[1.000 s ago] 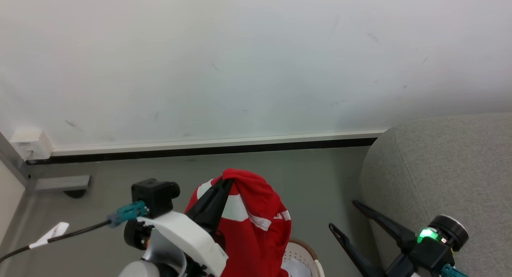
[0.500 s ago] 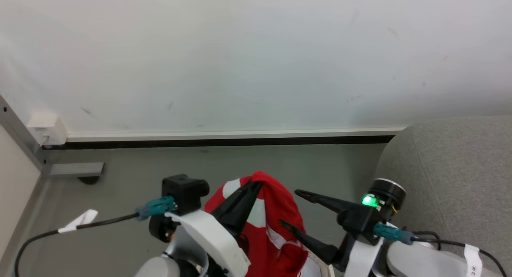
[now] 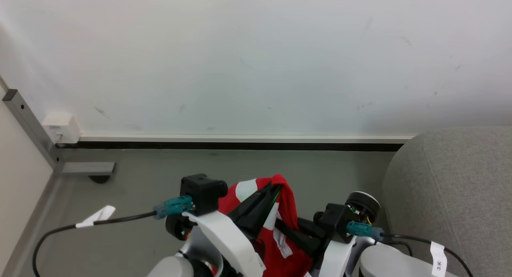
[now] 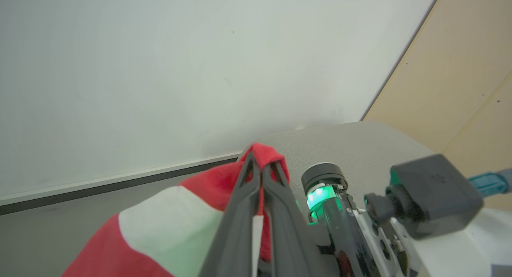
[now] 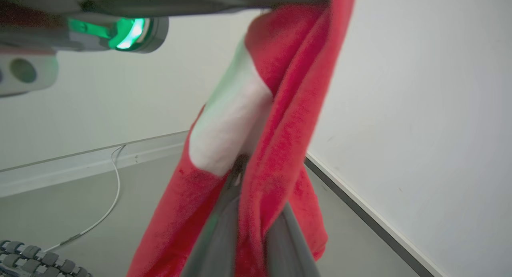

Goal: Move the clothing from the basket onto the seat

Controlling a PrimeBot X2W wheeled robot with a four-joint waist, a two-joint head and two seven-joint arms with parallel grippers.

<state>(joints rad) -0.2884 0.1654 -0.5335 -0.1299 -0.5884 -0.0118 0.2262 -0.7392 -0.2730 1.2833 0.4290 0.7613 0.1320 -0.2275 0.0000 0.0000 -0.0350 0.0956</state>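
Well, the clothing (image 3: 289, 203) hangs in the air just beside the seat (image 3: 452, 189), off its rounded end, and no part of it touches the grey upholstery. The left gripper (image 4: 262, 165) has its two dark fingers pressed together on the topmost fold of red. The garment peaks there and falls away below, with a white panel (image 4: 168, 221) showing on the side away from the seat. The right gripper (image 5: 240, 167) comes in from the seat's side, lower down on the cloth. Its fingers are drawn narrow with a fold of red between them, and from where I stand they look closed on it. Both arms sit close together, just beside the seat's end. A grey floor (image 3: 160, 177) lies beneath the hanging cloth, and a white wall (image 3: 256, 61) with a dark skirting strip (image 3: 240, 146) runs behind it, up to the seat's end.
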